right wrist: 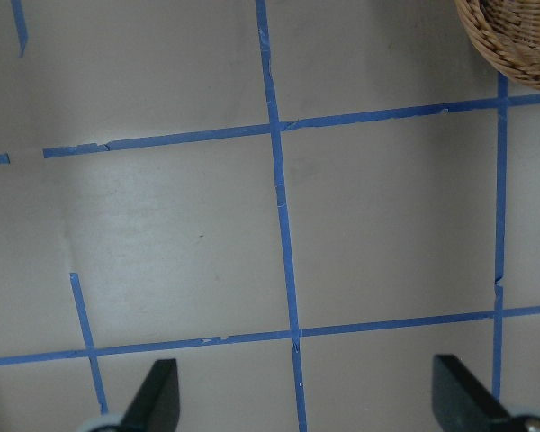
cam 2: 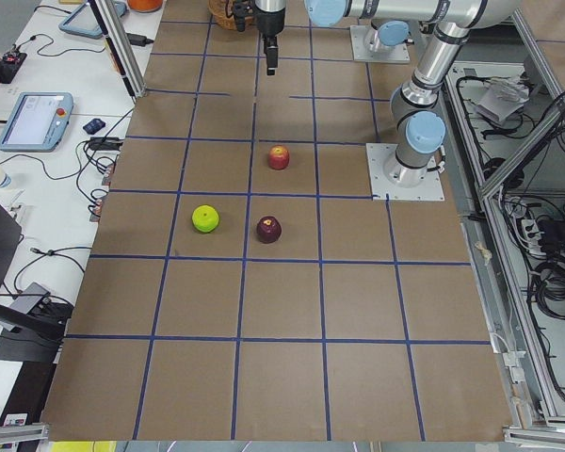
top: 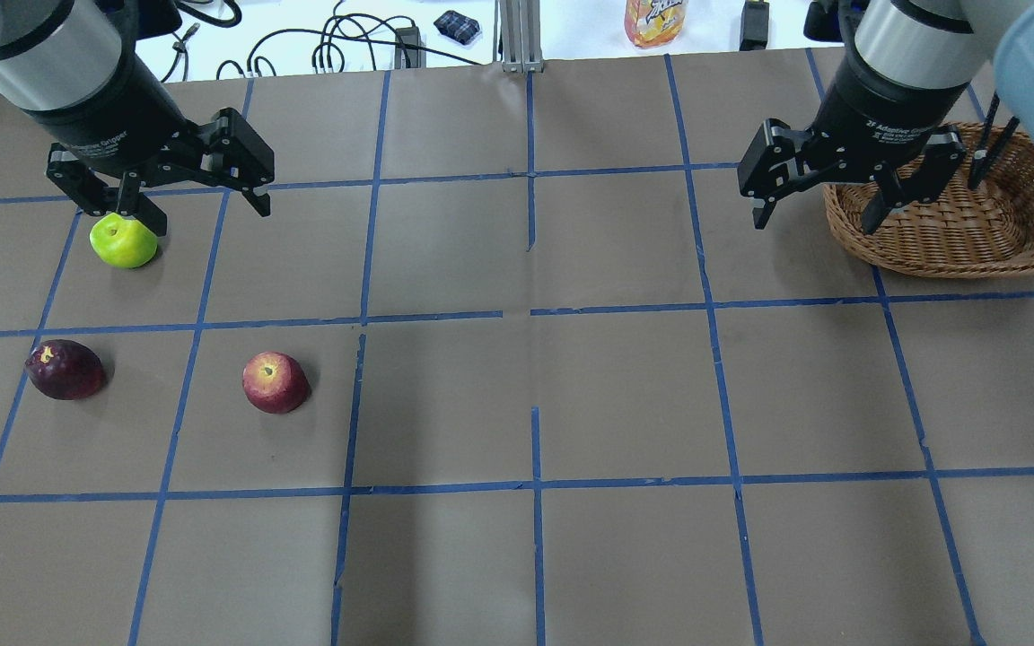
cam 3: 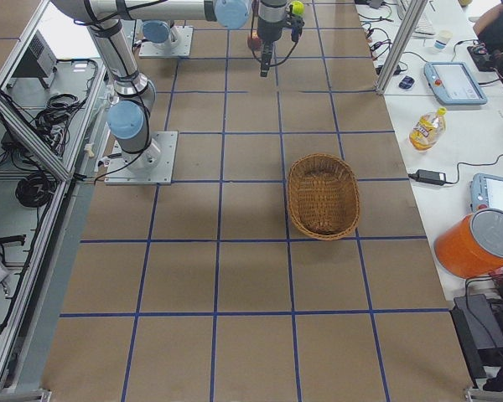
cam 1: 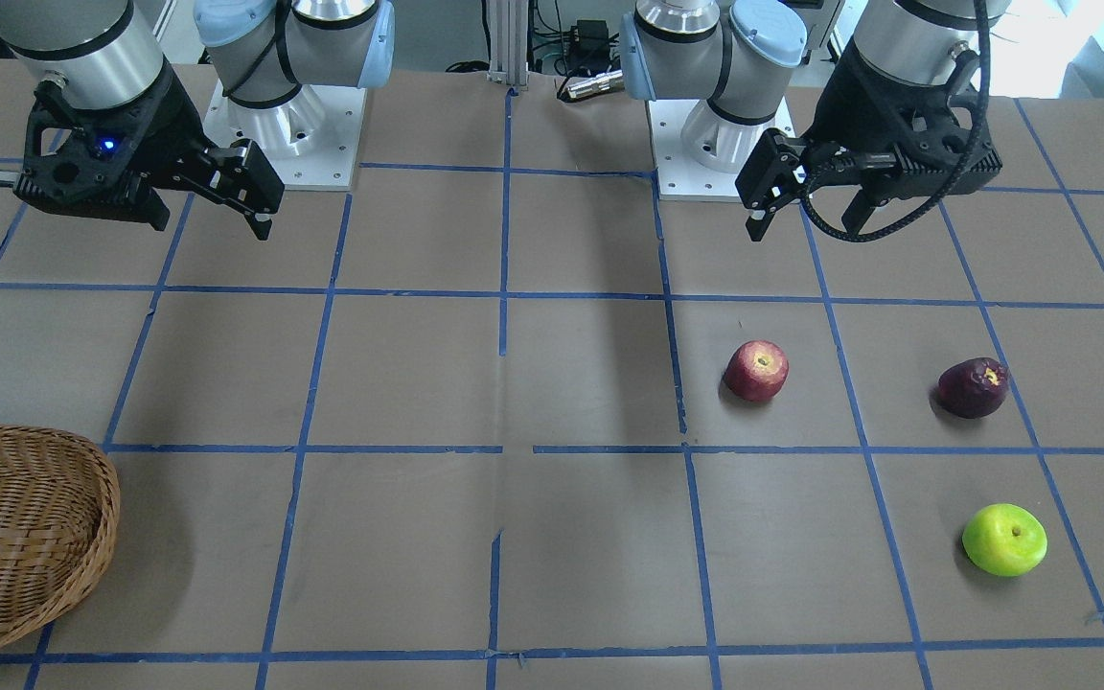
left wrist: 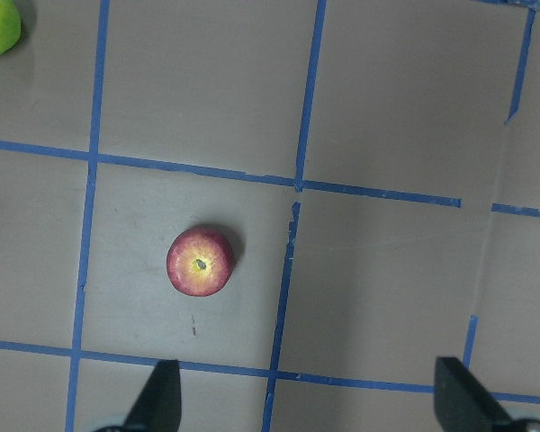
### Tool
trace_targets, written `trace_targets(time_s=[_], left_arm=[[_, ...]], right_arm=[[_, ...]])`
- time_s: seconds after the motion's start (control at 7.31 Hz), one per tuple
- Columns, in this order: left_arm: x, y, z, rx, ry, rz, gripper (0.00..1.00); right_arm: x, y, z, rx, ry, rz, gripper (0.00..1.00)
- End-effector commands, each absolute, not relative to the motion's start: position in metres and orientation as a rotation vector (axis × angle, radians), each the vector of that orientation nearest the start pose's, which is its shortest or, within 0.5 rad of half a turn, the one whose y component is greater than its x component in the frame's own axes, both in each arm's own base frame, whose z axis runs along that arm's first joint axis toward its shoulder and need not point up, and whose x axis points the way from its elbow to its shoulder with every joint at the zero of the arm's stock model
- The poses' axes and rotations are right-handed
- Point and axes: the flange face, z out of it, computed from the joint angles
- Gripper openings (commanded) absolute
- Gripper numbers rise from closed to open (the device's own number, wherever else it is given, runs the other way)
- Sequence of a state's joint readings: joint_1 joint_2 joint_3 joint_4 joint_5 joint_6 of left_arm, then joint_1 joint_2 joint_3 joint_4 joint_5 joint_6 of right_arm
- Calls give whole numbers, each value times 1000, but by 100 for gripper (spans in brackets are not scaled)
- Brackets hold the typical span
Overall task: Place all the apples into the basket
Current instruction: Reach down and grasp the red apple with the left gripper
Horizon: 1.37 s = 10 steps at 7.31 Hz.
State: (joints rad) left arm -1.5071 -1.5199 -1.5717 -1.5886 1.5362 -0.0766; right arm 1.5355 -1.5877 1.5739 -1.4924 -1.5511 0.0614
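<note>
two robot arms hang above a brown table [top: 625, 395] divided into squares by blue tape [top: 531, 135].

all three apples lie on the robot's left half of the table, outside the basket and well apart from one another. the red apple [top: 275, 382] with a yellowish top sits nearest the table's middle, stem dimple facing up. the dark maroon apple [top: 65, 369] lies further toward the left edge, at about the same distance from the robot, and is tilted so its stem end points sideways. the lime green apple [top: 124, 240] rests farther from the robot, beyond the maroon one.

the left gripper [top: 209, 215] hovers in the air with its two fingers spread wide, holding nothing. the front-facing view shows it high above the table, clear of every apple. its wrist camera looks straight down on the red apple, which lies a little to one side of the gap between the fingertips, with the green apple just showing in a corner.

the oval brown wicker basket [top: 930, 260] stands on the robot's right side, toward the far edge of the table. the right gripper [top: 813, 220] hangs above the table just beside the basket, toward the table's middle, fingers spread wide and gripping nothing. its wrist camera shows bare table and tape below, with the basket's braided rim in one corner.
</note>
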Motion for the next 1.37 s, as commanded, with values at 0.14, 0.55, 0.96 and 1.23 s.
trace_targets(time_s=[0.14, 0.55, 0.96, 1.23], left_arm=[[-106, -479, 510, -225, 3166, -44, 100], [-106, -478, 511, -233, 3176, -46, 100], [-103, -469, 480, -177, 3181, 33, 100], [-44, -486, 410, -242, 3195, 160, 100]], right_arm=[[118, -483, 487, 152, 3117, 101, 100], [118, -483, 487, 152, 3117, 101, 100], [118, -483, 487, 152, 3117, 101, 100], [118, -483, 487, 152, 3119, 101, 100]])
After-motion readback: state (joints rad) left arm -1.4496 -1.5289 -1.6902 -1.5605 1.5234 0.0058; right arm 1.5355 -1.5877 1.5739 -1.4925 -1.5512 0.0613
